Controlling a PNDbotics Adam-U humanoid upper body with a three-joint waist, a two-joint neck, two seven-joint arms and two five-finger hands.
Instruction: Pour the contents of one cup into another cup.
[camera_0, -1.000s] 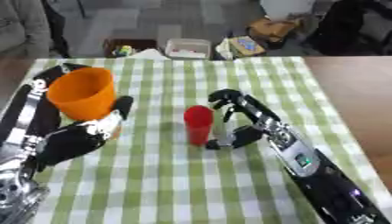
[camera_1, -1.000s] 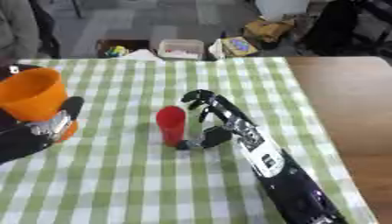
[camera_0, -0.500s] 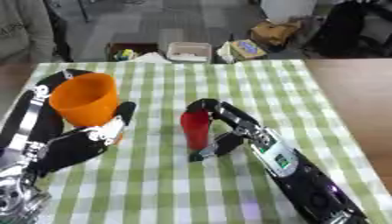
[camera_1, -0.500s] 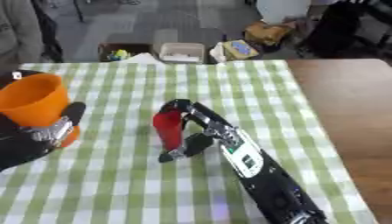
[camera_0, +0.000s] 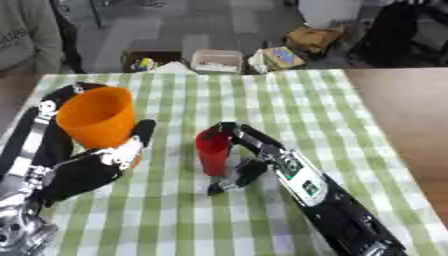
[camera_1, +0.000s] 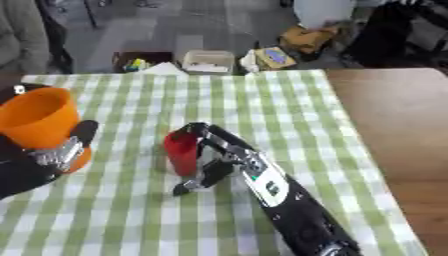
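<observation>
1. A small red cup (camera_0: 213, 151) is standing upright on the green-checked table (camera_0: 262, 100), near the middle, with the robot's right hand (camera_0: 249, 157) wrapping around it from the right.
2. The right hand's fingers (camera_0: 229, 132) are curling over the cup's far side and rim while the thumb is reaching down in front, beside the base; the cup is sitting between them, but the hand is not yet gripping it, with the thumb still clear of the cup.
3. To the cup's left and well apart, the left hand (camera_0: 92, 167) is holding a larger orange cup (camera_0: 98, 117) upright, mouth open to the camera, fingers closed around its lower half.
4. The step in hand looks to be securing the red cup before lifting, and the pour has not begun.
5. Done well, the grasp is settling squarely around the cup's body rather than the rim, so that it is staying level on the lift.
6. The red cup is then needing to travel over the orange mouth and tip slowly, with the receiving cup being kept steady beneath.
</observation>
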